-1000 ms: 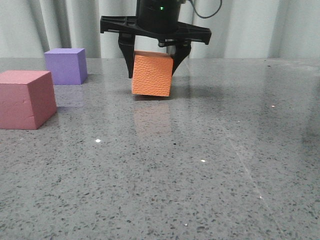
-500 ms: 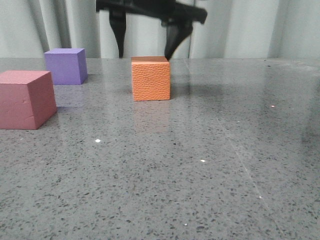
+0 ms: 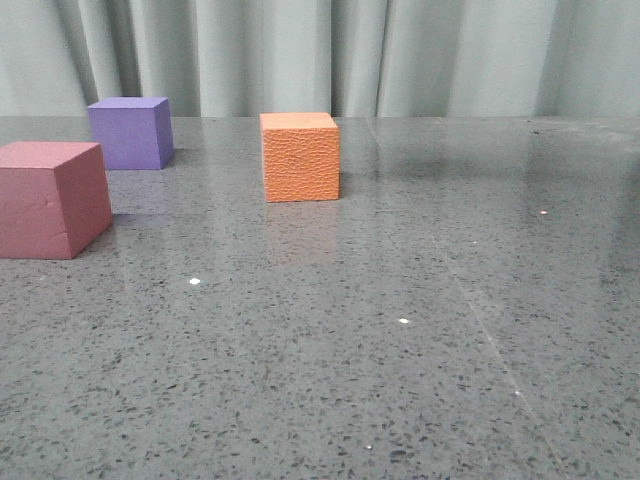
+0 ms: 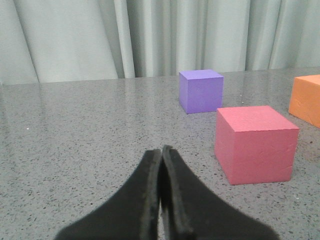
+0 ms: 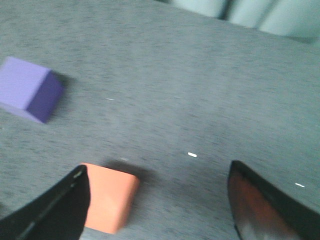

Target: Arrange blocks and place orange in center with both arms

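Front view: orange cube [image 3: 300, 157] sits flat on the grey tabletop [image 3: 420, 330], mid-scene toward the far side, no hand on it.
Right hand [image 5: 160, 210]: fingers spread wide with nothing between them, high above the tabletop; the orange cube shows beside one finger and the picture is blurred.
Left hand [image 4: 162, 200]: fingers pressed together, empty, low over the near left of the tabletop.
Other blocks: purple cube [image 3: 130, 132] far left; pink-red cube [image 3: 52, 199] nearer, at the left edge, both well apart from the orange one.
Step in hand: orange looks placed; I judge the job is done.
Next move: right hand must close its fingers and go on withdrawing.
Obstacles: only a curtain [image 3: 320, 55] behind; nothing blocks that withdrawal.
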### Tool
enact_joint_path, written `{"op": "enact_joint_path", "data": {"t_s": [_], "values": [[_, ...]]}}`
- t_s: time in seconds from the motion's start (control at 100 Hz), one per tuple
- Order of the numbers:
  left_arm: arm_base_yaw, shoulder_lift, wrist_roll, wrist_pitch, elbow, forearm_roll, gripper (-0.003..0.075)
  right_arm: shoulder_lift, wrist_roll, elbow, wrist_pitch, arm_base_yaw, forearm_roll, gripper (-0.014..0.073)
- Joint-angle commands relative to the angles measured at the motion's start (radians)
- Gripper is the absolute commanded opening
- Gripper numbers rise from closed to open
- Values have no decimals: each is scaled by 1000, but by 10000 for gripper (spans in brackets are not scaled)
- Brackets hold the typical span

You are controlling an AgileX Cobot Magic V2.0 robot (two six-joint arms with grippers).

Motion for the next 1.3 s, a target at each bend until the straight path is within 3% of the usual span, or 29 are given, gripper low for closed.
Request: {"op": "enact_joint_path", "data": {"t_s": [0.0,0.2,0.46,0.74,0.91,1.29], "values": [[1,-32,-2,-76,55,-9,-19,-97,-45,22,-18,-60,-36,466],[1,-32,-2,-76,55,-9,-19,-263,-73,266,-118,-196,-36,316],[1,-32,-2,-76,55,-9,-19,-559,-73,780,-375,-378,-36,122],[1,-32,-2,-76,55,-9,-19,-839,-73,1215,-637,-440,-32,-73],[1,-32,-2,-76,55,-9,-19,-960,-73,1318,-736,-440,-25,-68],[1,-32,-2,-76,55,-9,-19,-993,-73,1327,-731,-440,-25,-68]]}}
